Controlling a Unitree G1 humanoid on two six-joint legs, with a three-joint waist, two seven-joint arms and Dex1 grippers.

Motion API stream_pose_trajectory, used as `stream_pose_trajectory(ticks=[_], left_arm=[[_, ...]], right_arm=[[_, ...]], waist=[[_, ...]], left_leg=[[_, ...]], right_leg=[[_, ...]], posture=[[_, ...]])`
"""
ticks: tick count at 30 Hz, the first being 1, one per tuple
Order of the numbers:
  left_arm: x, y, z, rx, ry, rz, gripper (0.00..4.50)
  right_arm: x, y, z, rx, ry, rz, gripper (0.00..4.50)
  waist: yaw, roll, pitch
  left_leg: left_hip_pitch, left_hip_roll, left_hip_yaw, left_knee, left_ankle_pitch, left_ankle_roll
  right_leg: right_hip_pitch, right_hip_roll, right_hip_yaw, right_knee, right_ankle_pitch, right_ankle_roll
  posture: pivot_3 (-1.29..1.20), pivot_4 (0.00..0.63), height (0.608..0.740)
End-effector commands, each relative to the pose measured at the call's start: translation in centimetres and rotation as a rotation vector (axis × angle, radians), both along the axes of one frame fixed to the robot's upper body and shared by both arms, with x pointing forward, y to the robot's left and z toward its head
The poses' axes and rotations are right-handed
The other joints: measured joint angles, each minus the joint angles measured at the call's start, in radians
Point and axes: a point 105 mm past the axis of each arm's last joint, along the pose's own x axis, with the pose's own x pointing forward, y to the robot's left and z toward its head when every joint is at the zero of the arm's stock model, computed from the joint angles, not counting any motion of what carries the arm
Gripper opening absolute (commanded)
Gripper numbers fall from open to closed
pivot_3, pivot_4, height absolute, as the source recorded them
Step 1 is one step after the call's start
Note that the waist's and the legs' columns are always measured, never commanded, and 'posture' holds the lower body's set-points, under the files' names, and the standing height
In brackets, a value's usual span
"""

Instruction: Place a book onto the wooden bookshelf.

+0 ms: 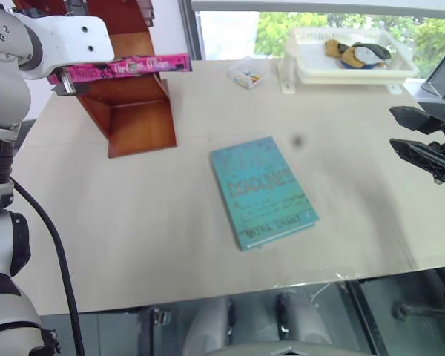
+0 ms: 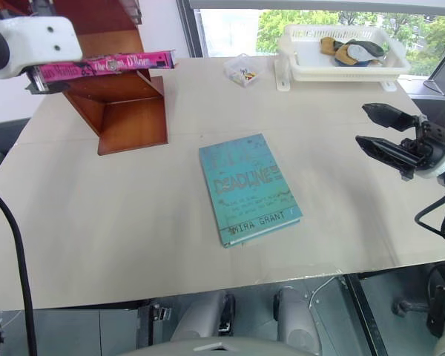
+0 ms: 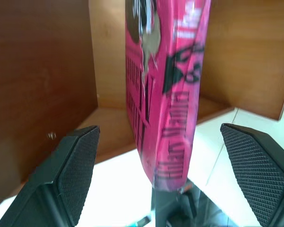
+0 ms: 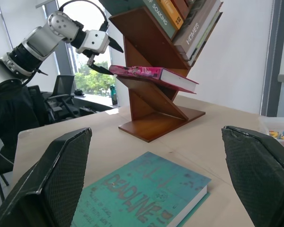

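Observation:
The magenta-pink book (image 1: 122, 68) lies flat on a board of the reddish-brown wooden bookshelf (image 1: 133, 111) at the table's far left, one end jutting out past the wood. My left gripper (image 3: 159, 131) is open at the book's other end. Its two fingers (image 3: 78, 161) stand wide on either side of the book with clear gaps. My right gripper (image 2: 382, 130) hovers open over the table's right side, holding nothing and far from the shelf.
A teal-green book (image 1: 263, 191) lies flat in the middle of the table. A white basket (image 1: 352, 55) with some items stands at the far right, a small clear box (image 1: 246, 74) beside it. Several books (image 4: 189, 19) fill the shelf's upper compartment.

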Motion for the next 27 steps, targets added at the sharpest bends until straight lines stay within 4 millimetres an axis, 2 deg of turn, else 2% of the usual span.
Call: stream_pose_trajectory(ticks=[1, 12, 18, 24, 27], left_arm=[[-0.6, -0.1, 1.9, -0.04, -0.066, -0.028, 4.45], [-0.1, -0.5, 1.6, -0.068, -0.061, -0.073, 4.45], [-0.2, -2.1, 1.2, -0.096, -0.023, -0.172, 4.45], [-1.0, -1.1, 2.8, -0.083, -0.054, -0.168, 4.45], [-1.5, -1.7, 3.0, -0.098, -0.043, -0.215, 4.45]], right_arm=[[-0.6, -0.1, 1.0, -0.018, -0.058, -0.006, 4.5], [-0.6, -0.4, 1.3, -0.029, -0.08, -0.028, 4.5], [-0.8, -0.7, 1.5, -0.036, -0.082, -0.033, 4.5], [-0.9, -0.8, 1.3, -0.04, -0.066, -0.037, 4.5], [-0.9, -1.0, 1.3, -0.038, -0.067, -0.044, 4.5]], waist=[[0.0, 0.0, 0.0], [0.0, 0.0, 0.0], [0.0, 0.0, 0.0], [-0.001, 0.0, 0.0], [-0.001, 0.0, 0.0]], left_leg=[[0.0, 0.0, 0.0, 0.0, 0.0, 0.0], [0.0, 0.0, 0.0, 0.0, 0.0, 0.0], [0.0, 0.0, 0.0, 0.0, 0.0, 0.0], [0.0, 0.0, 0.0, 0.0, 0.0, 0.0], [0.0, 0.0, 0.0, 0.0, 0.0, 0.0]], right_leg=[[0.0, 0.0, 0.0, 0.0, 0.0, 0.0], [0.0, 0.0, 0.0, 0.0, 0.0, 0.0], [0.0, 0.0, 0.0, 0.0, 0.0, 0.0], [0.0, 0.0, 0.0, 0.0, 0.0, 0.0], [0.0, 0.0, 0.0, 0.0, 0.0, 0.0]], posture=[[0.0, 0.15, 0.74], [0.0, 0.15, 0.74], [0.0, 0.15, 0.74], [0.0, 0.15, 0.74], [0.0, 0.15, 0.74]])
